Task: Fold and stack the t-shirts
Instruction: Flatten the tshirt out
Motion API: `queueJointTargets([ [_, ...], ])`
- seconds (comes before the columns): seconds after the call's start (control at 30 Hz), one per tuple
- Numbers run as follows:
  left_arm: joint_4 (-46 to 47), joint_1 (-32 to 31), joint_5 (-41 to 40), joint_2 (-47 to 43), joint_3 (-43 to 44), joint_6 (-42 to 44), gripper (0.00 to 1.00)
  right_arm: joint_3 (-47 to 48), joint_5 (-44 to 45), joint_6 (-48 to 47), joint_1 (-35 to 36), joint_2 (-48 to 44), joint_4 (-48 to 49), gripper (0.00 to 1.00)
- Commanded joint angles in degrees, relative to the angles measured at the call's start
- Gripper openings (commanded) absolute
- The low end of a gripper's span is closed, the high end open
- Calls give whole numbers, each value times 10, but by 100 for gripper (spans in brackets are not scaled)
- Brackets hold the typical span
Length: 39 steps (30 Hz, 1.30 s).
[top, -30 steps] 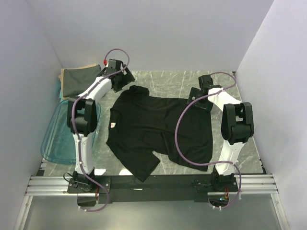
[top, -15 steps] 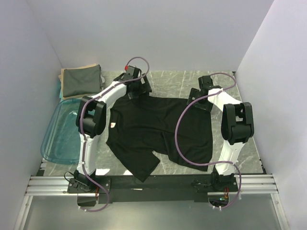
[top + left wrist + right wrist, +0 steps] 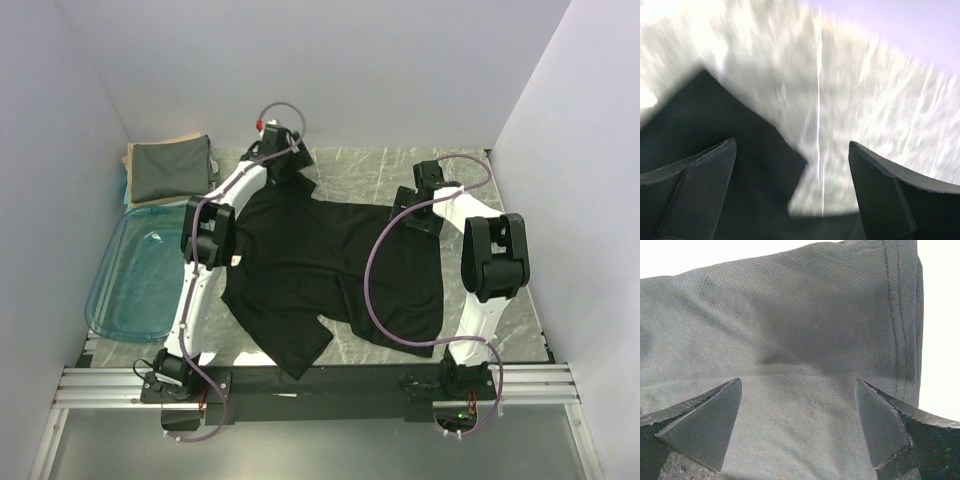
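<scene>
My left pincer point(image 3: 791, 146) and right pincer point(image 3: 797, 381) both gape wide, empty, so I'd pinch the limp, light black t-shirt point(image 3: 330, 270), spread flat right of the blue tub point(image 3: 140, 290), at its upper sleeve and a corner of its bottom hem.

The overhead view is bright and evenly lit from above, sharp edge to edge, with only soft, short shadows. The black t-shirt point(image 3: 330, 270) reads as a nearly featureless dark mass there, and the marbled surface point(image 3: 360, 165) shows no hard glare.

The left wrist view is heavily blurred. Beyond the jaws the veins of the surface smear into pale streaks, the cloth edge between the jaws is soft, and the area up and to the left of the jaws is blown out white.

The right wrist view is crisp. The shirt's weave and stitched hem are clear ahead of the jaws, a soft shadow falls on the cloth between them, and the background above and to the right burns to pure white.
</scene>
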Motion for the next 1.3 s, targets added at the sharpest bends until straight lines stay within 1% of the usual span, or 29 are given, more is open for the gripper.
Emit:
queueJointTargets([
  [0.0, 35, 38, 21, 10, 64, -25, 99, -5, 1, -4, -5, -27, 15, 100],
  [0.07, 51, 38, 3, -14, 32, -11, 99, 0, 1, -4, -5, -26, 10, 100],
  [0.1, 66, 38, 5, -42, -7, -6, 99, 2, 2, -4, -5, -27, 11, 100],
  [0.17, 65, 37, 7, -71, -40, 10, 99, 9, 5, -5, -5, -26, 10, 100],
  [0.2, 58, 37, 8, -96, -60, 16, 99, 14, 9, -7, -5, -24, 6, 100],
  [0.27, 19, 34, 2, -120, -79, 37, 100, 32, 11, -7, -5, -14, 0, 100],
  [0.33, -24, 26, -6, -162, -119, 49, 99, 47, 18, -10, -5, -2, -1, 100],
  [0.37, -34, 22, -39, -195, -140, 61, 99, 53, 20, -13, -5, 3, -7, 100],
  [0.4, -44, 18, -48, -210, -184, 68, 99, 59, 22, -14, -5, 8, -10, 100],
  [0.43, -53, 8, -61, -226, -206, 71, 99, 68, 25, -15, -6, 17, -12, 100],
  [0.47, -66, 5, -71, -241, -230, 71, 99, 71, 30, -16, -6, 21, -17, 100],
  [0.57, -69, -2, -77, -311, -359, 49, 99, 81, 32, -18, -7, 35, -26, 100],
  [0.63, -60, -7, -57, -337, -401, 45, 99, 78, 39, -18, -9, 37, -30, 100],
  [0.67, -59, -10, -58, -358, -433, 37, 99, 75, 40, -20, -10, 35, -33, 100],
  [0.77, -48, -35, -77, -389, -486, 33, 99, 42, 36, -20, -12, 17, -21, 100],
  [0.87, -66, -45, -100, -383, -502, 13, 100, 23, 30, -21, -13, 10, -18, 100],
  [0.9, -87, -45, -105, -376, -499, 9, 99, 21, 31, -20, -15, 11, -19, 100],
  [0.93, -106, -45, -125, -367, -493, 2, 99, 20, 31, -20, -15, 12, -22, 100],
  [1.03, -133, -44, -143, -333, -467, -11, 99, 24, 26, -21, -20, 25, -26, 100],
  [1.13, -130, -39, -142, -307, -453, -12, 99, 40, 25, -28, -27, 45, -37, 100],
  [1.27, -148, -27, -144, -256, -405, -9, 99, 59, 28, -42, -39, 61, -48, 100],
])
